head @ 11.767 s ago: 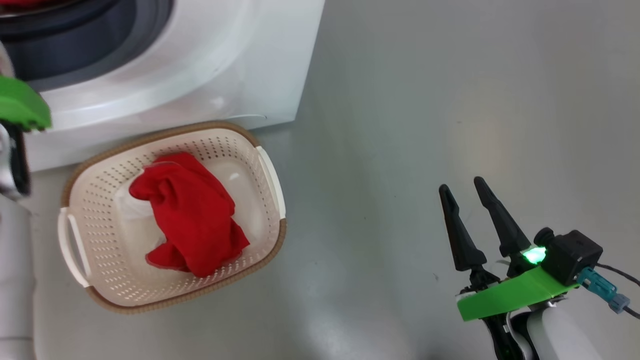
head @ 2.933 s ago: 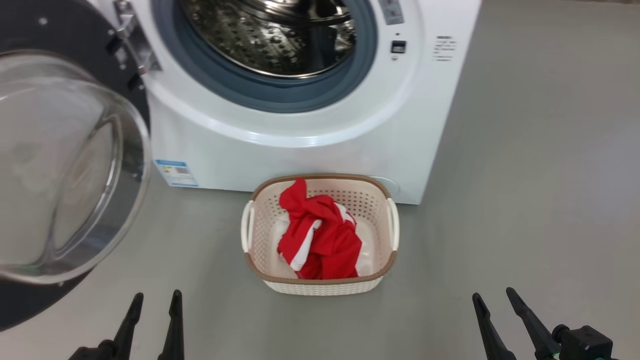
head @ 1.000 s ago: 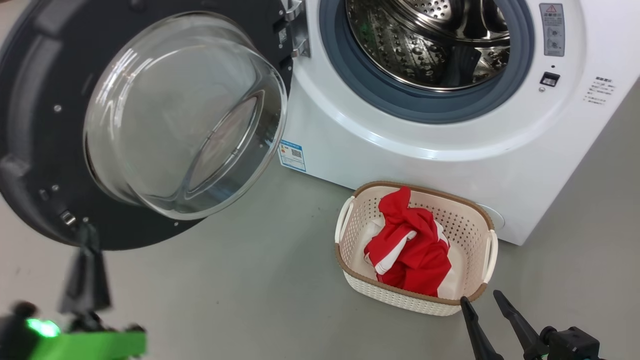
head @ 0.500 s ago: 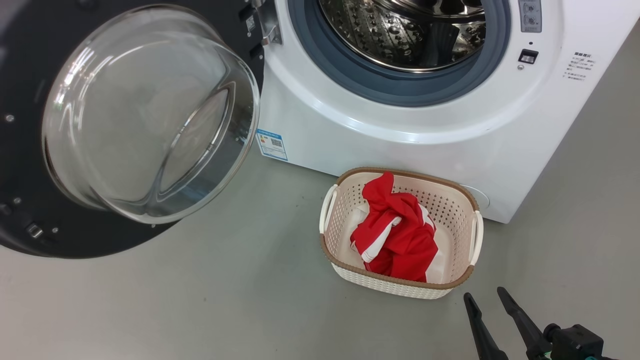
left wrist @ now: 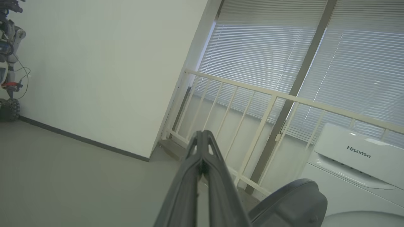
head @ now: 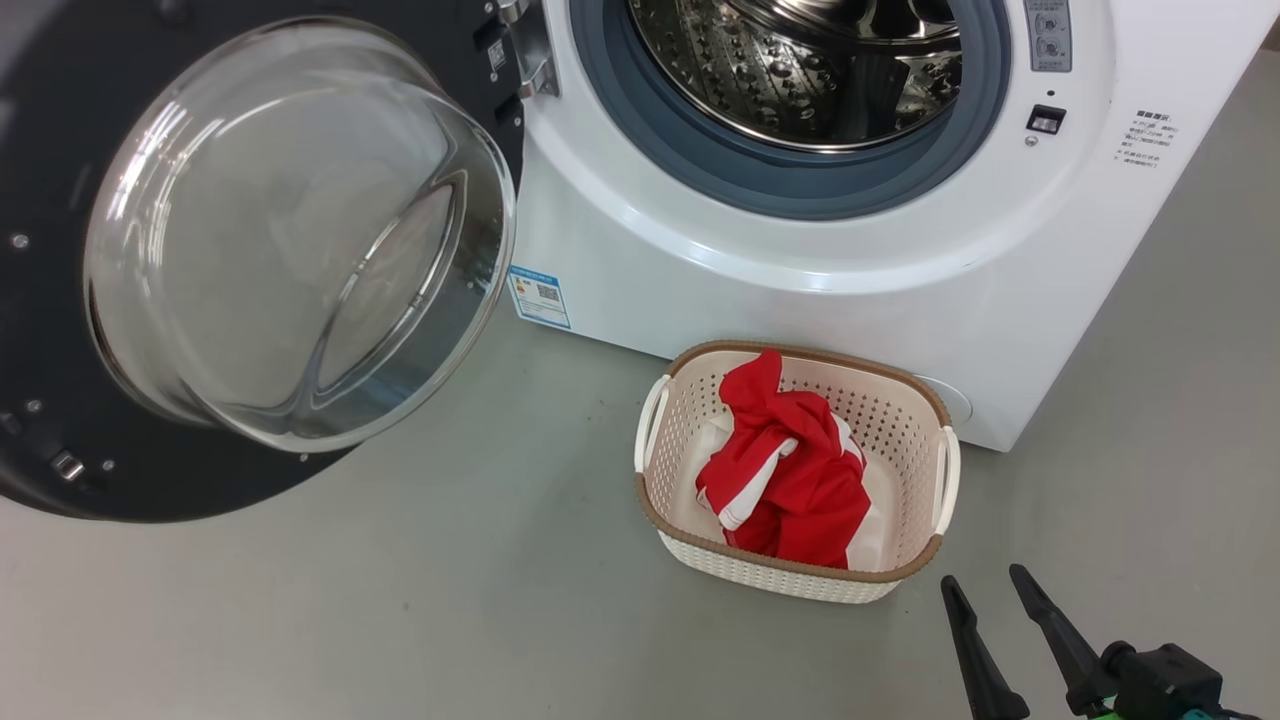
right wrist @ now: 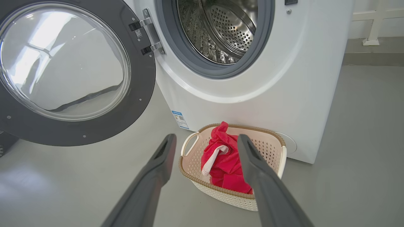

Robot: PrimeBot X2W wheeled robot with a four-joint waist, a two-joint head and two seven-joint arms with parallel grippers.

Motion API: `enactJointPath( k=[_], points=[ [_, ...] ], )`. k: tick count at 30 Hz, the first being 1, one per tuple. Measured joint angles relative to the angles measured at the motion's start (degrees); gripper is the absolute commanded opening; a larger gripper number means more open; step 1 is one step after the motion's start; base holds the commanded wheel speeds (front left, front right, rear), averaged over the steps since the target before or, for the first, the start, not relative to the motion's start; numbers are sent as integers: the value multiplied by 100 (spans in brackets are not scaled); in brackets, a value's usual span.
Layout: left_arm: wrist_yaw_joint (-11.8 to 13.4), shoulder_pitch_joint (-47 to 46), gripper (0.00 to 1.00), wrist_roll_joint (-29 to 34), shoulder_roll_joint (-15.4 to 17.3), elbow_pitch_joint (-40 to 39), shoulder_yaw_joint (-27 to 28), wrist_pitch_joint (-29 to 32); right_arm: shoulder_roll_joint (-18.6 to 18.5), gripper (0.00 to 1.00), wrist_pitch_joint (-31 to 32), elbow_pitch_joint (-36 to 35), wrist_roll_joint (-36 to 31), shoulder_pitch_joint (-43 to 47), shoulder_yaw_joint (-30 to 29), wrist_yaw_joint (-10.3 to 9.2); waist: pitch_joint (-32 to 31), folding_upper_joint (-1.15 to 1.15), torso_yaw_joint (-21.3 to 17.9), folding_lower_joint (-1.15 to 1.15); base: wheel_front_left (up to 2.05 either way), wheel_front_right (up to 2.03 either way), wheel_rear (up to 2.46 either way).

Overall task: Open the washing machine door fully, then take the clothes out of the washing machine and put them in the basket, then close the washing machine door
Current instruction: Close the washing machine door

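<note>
The washing machine door (head: 50, 300) stands swung wide to the left, its glass bowl (head: 290, 240) bulging toward me. The washing machine (head: 800, 290) shows a bare steel drum (head: 800, 70) with no fabric visible in it. On the floor against the washer's front sits the basket (head: 800, 583), and the red clothes (head: 790, 470) with white trim lie bunched inside. My right gripper (head: 982, 577) is open and empty, low, just right of the basket; in its wrist view my right gripper (right wrist: 205, 137) frames the clothes (right wrist: 225, 164). My left gripper (left wrist: 202, 135) is shut and empty, raised beside the door's outer edge (left wrist: 293, 201).
A blue label (head: 540, 297) marks the washer's lower left front. Behind the machine run a cream railing (left wrist: 252, 104) and window blinds. Another wheeled machine (left wrist: 8, 63) stands far off by the wall. Open grey floor (head: 400, 600) lies left of the basket.
My left gripper, low by the door's bottom rim earlier, has left the head view. The camera has shifted a little. Door, basket and clothes are unmoved; the right gripper has barely moved.
</note>
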Motion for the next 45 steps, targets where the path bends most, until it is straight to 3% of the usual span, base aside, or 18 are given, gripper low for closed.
enactJointPath(
  k=[9, 19, 29, 45],
  points=[
    [1, -562, 0, -1016, 235, 1544, -138, 1469, -77, 100, 0, -130, -338, -2, 14, 0, 121, 0, -93, 0, 0, 0, 0],
    [1, -567, 0, -1701, 382, 2006, -219, 2617, -115, 100, 0, -250, -624, -103, -36, 1, 303, 0, -283, 0, 0, 0, 0],
    [1, -360, 0, -2052, 494, 1941, -476, 3308, -104, 100, 0, -297, -676, -116, -93, 1, 377, 0, -381, 0, 0, 0, 0],
    [11, 679, 0, -2928, 714, 483, -956, 4143, -15, 100, 0, -280, -677, -115, -159, 0, 151, 0, -396, 0, 0, 0, 0]
  ],
)
